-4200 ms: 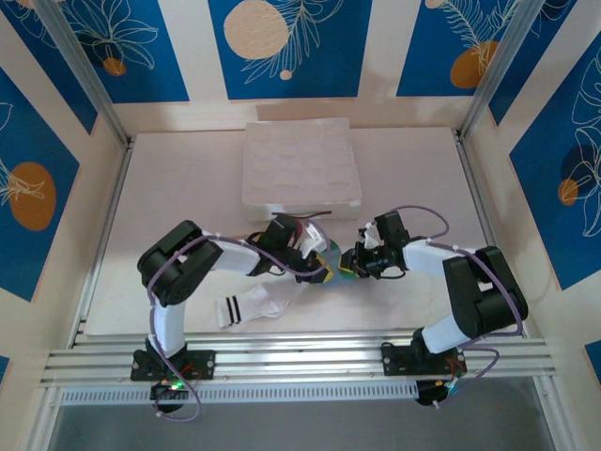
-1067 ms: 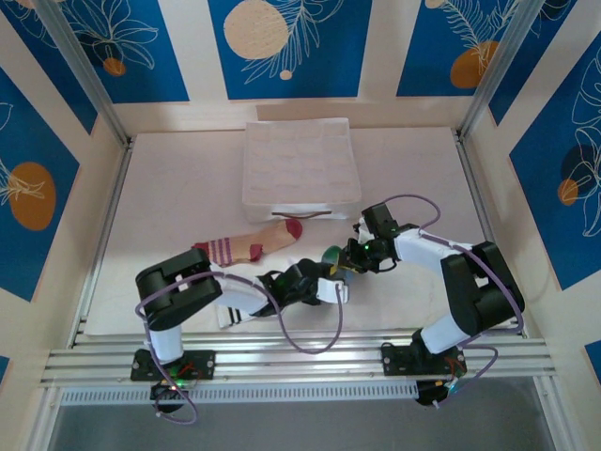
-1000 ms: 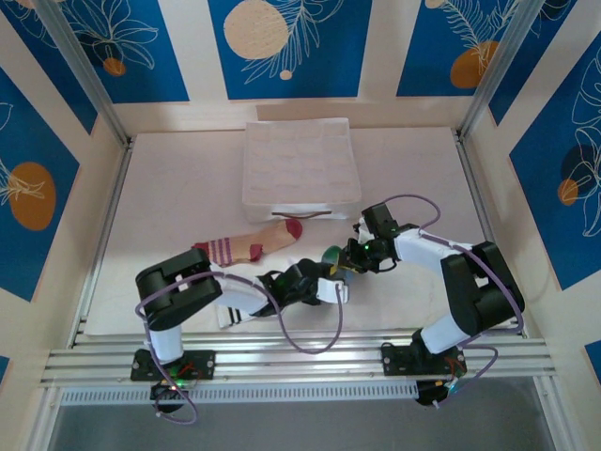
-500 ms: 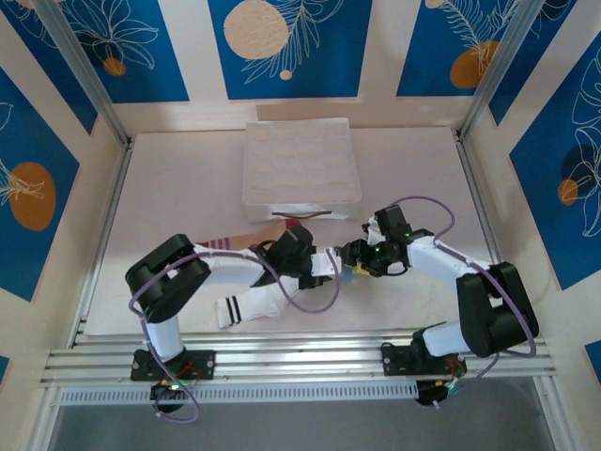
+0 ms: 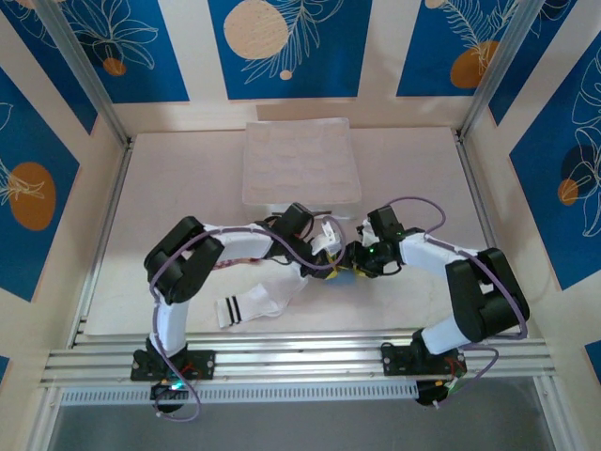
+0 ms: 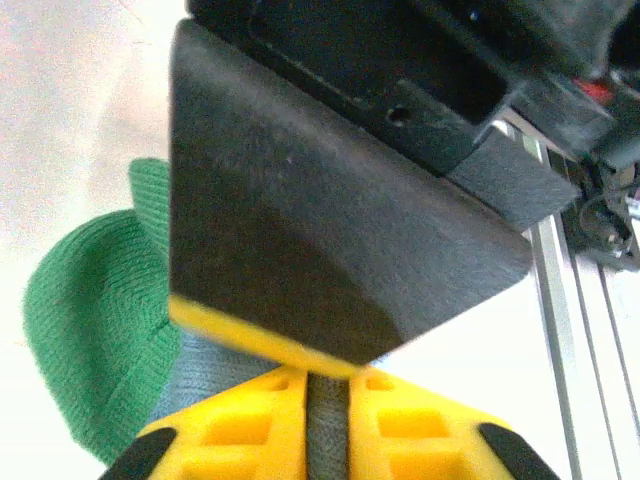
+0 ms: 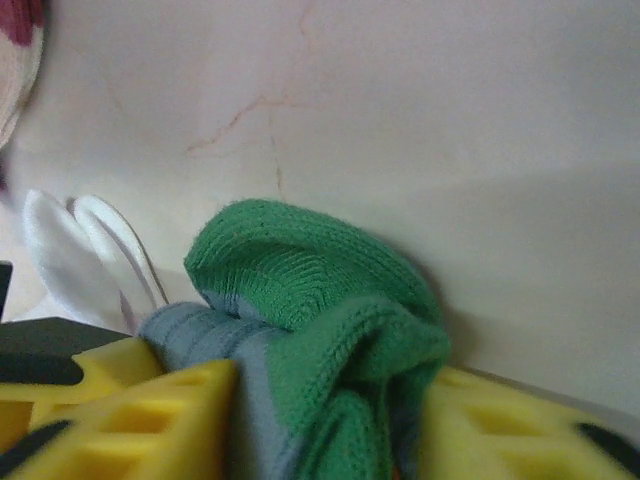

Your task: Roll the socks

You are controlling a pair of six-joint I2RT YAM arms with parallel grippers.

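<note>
**A:** Why are both arms on one sock?

**B:** The left gripper (image 6: 325, 405) is nipped nearly closed on a thin fold of the grey-and-green sock (image 7: 310, 330), probably to anchor it. The right gripper (image 7: 320, 420) is partway open, its yellow fingers hugging the bunched roll on both sides, likely to tighten it.

**A:** Where is it?

**B:** On the middle of the table (image 5: 169, 207), near the white compartment box (image 5: 300, 160). The white striped sock (image 5: 246, 306) lies flat nearby.

My hand (image 6: 327, 405) pinches grey fabric of the sock (image 6: 92, 320); its green end bulges left on the worktop (image 6: 70, 90).
</note>
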